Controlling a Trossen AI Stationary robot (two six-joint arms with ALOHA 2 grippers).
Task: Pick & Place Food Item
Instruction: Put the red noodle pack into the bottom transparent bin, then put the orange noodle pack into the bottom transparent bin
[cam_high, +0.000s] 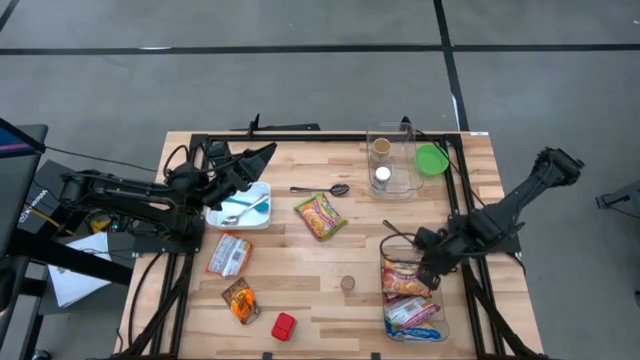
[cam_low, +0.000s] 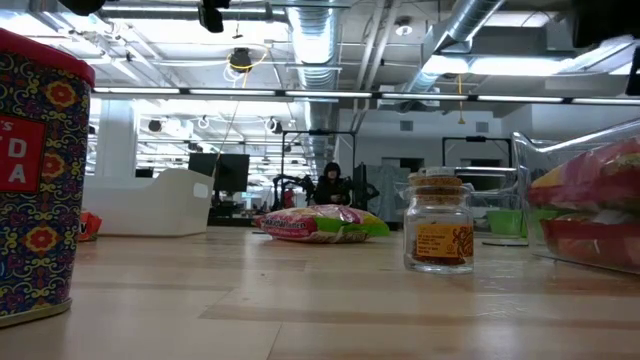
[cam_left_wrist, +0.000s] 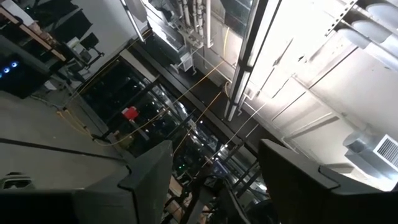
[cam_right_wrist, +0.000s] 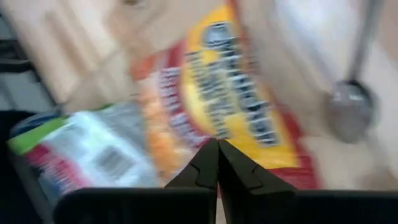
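My right gripper hangs shut over the far end of a clear bin at the table's near right. The bin holds a yellow-and-red noodle packet and a white-and-green packet. In the right wrist view the shut fingertips stand in front of the yellow-and-red packet with nothing between them. My left gripper is open and tilted upward above a white tray at the left. A pink-and-green noodle packet lies flat at the table's middle.
A silver packet, an orange snack bag and a red tin lie near left. A spoon, a small jar, a clear box with jars and a green lid are also there.
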